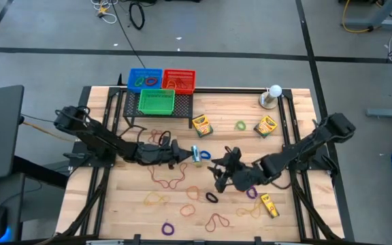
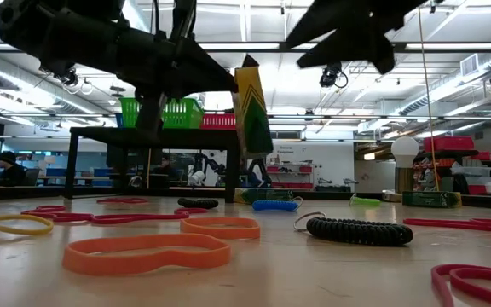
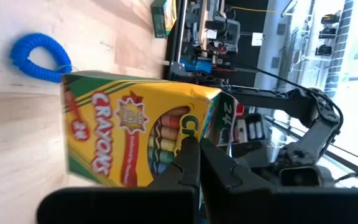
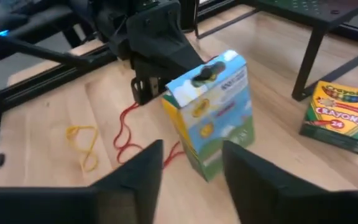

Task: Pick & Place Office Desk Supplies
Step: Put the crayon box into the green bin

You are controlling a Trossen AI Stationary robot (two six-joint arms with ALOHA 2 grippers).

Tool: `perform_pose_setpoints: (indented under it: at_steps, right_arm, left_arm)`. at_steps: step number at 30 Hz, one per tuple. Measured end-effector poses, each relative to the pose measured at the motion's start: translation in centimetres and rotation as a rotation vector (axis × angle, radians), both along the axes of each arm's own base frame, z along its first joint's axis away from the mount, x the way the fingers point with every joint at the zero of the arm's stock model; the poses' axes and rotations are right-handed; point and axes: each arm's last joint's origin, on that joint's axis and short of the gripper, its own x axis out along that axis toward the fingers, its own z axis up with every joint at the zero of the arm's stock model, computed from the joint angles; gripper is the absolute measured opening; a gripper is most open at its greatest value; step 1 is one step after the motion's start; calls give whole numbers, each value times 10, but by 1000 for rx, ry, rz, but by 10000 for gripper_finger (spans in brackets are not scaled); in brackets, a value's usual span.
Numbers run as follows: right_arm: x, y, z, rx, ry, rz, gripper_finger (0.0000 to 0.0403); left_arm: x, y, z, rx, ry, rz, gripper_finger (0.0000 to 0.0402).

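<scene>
High view says this is barely started: three baskets sit at the table's far edge, the blue basket and red basket already holding a few bands, the green basket looking bare. The left gripper is clamped on one crayon box held mid-table, while the right gripper faces it just beside, fingers apart and holding nothing. I count four crayon boxes in all, and roughly a dozen rubber bands loose toward the near edge.
</scene>
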Motion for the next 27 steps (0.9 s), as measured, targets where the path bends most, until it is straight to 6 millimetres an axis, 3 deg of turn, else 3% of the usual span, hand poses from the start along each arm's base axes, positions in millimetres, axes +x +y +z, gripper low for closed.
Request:
perform_pose_setpoints:
  at_steps: [6, 14, 21, 27]
  right_arm:
    - [24, 5, -28, -29, -17, -53, 256]
    - [55, 2, -35, -110, -23, -165, 291]
    - [71, -11, -38, -154, -12, -317, 286]
    - [73, -15, -39, -133, -8, -316, 225]
  left_arm:
    - [3, 7, -1, 15, -8, 21, 1]
    - [5, 17, -2, 32, 3, 58, 1]
    - [5, 18, 0, 36, -14, 74, 1]
    - [5, 18, 5, 76, -51, 73, 1]
